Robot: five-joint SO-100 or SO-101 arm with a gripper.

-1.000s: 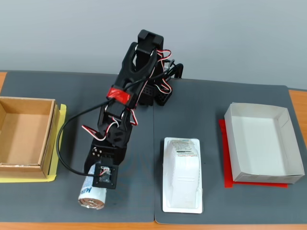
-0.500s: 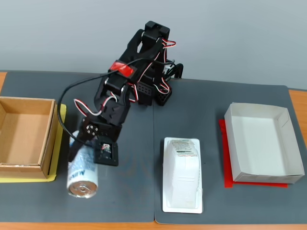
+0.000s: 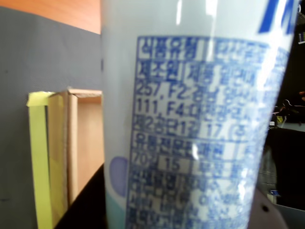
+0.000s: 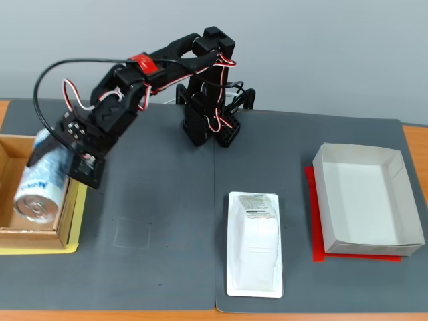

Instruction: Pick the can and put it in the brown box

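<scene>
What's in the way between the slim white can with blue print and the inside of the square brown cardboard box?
Nothing visible: the can, held in the gripper, hangs over the brown box's open, bare interior.

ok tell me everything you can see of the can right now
The can is a slim white cylinder covered in blue print, with a silver metal end facing the fixed camera. It looks like printed metal with a glossy sheen. The gripper holds it, tilted, in the air over the brown box's open interior. In the wrist view it fills most of the frame, its blue lettering and boxed text close up.
</scene>
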